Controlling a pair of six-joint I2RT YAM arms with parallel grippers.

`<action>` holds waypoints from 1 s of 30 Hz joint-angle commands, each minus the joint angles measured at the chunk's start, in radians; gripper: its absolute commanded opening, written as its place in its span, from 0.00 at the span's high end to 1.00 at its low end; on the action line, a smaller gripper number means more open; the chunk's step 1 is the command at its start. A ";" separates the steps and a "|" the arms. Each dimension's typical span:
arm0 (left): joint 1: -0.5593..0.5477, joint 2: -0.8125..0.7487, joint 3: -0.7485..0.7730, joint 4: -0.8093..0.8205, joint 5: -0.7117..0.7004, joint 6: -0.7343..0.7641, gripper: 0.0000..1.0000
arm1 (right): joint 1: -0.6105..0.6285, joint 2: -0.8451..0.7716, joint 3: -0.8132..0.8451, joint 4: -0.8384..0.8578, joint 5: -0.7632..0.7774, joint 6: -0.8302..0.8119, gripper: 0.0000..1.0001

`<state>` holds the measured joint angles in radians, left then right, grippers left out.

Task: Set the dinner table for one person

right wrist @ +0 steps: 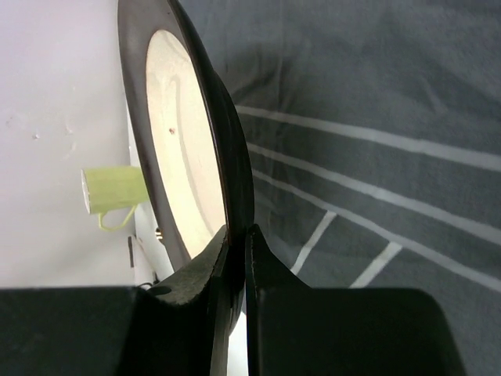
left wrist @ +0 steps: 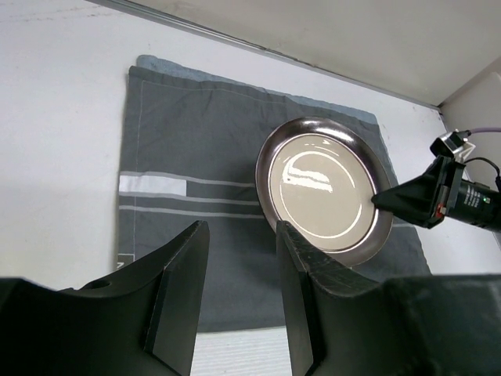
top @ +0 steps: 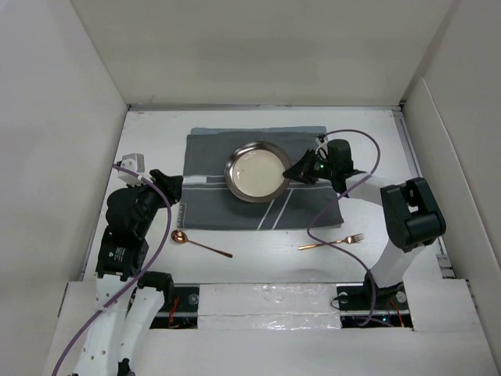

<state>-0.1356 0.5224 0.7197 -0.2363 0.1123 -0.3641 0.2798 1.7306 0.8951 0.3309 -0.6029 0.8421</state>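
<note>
On the placemat (top: 207,160), right gripper (top: 291,174) clamps the plate (top: 254,171) at its rim — left gripper (left wrist: 241,231) gapes.

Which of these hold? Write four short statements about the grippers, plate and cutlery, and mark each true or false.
1. The right gripper is clamped on the rim of the plate. True.
2. The left gripper holds the spoon. False: its jaws stand open with nothing between them, and the spoon lies on the dinner table, near the front edge of the placemat.
3. The fork lies on the placemat. False: it lies on the bare dinner table, off the placemat's near right corner.
4. The plate is over the placemat. True.
</note>
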 commanded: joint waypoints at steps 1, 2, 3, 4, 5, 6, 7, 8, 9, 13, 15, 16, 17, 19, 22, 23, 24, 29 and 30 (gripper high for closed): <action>0.004 0.001 0.029 0.034 0.010 0.005 0.63 | 0.015 0.020 0.077 0.152 -0.070 0.038 1.00; 0.004 0.002 0.029 0.035 0.010 0.005 0.63 | 0.015 0.030 0.074 0.172 -0.070 0.044 1.00; 0.004 0.005 0.030 0.034 0.010 0.007 0.63 | 0.015 0.050 0.076 0.178 -0.070 0.052 1.00; 0.004 0.004 0.030 0.035 0.010 0.007 0.63 | 0.015 0.064 0.077 0.180 -0.070 0.052 1.00; 0.004 0.005 0.029 0.034 0.010 0.007 0.63 | 0.015 0.076 0.083 0.180 -0.070 0.052 1.00; 0.004 0.002 0.029 0.034 0.012 0.005 0.63 | 0.015 0.107 0.088 0.174 -0.069 0.052 1.00; 0.004 0.004 0.029 0.035 0.010 0.007 0.63 | 0.015 0.121 0.091 0.157 -0.069 0.051 1.00; 0.004 0.005 0.029 0.034 0.010 0.007 0.63 | 0.015 0.132 0.091 0.152 -0.063 0.046 1.00; 0.004 0.004 0.029 0.034 0.010 0.007 0.63 | 0.015 0.142 0.085 0.146 -0.051 0.042 0.98; 0.004 0.004 0.030 0.034 0.010 0.005 0.63 | 0.006 0.147 0.070 0.117 -0.032 0.029 0.69; 0.004 0.001 0.030 0.032 0.013 0.005 0.63 | 0.006 0.133 0.076 0.085 -0.008 -0.003 0.58; 0.004 0.001 0.029 0.034 0.010 0.005 0.63 | 0.006 0.123 0.082 0.044 -0.003 -0.017 0.55; 0.004 -0.001 0.029 0.032 0.009 0.005 0.63 | 0.006 0.116 0.084 0.024 0.002 -0.030 0.52; 0.004 0.001 0.029 0.029 0.003 0.005 0.63 | -0.004 0.101 0.093 -0.041 0.037 -0.072 0.45; 0.004 -0.009 0.032 0.032 -0.006 0.004 0.63 | -0.004 0.046 0.093 -0.130 0.116 -0.141 0.40; 0.004 -0.009 0.032 0.034 -0.005 0.002 0.63 | -0.013 0.029 0.093 -0.156 0.142 -0.162 0.40; 0.004 -0.002 0.034 0.038 -0.003 -0.001 0.63 | -0.013 -0.020 0.088 -0.176 0.202 -0.199 0.39; 0.004 0.004 0.058 0.061 0.035 -0.021 0.64 | -0.022 -0.184 0.097 -0.297 0.366 -0.290 0.47; 0.004 0.005 0.085 0.072 0.052 -0.025 0.72 | -0.002 -0.245 0.094 -0.296 0.386 -0.320 0.69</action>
<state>-0.1356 0.5266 0.7246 -0.2337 0.1261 -0.3763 0.2668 1.6142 0.9497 0.0856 -0.3420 0.6216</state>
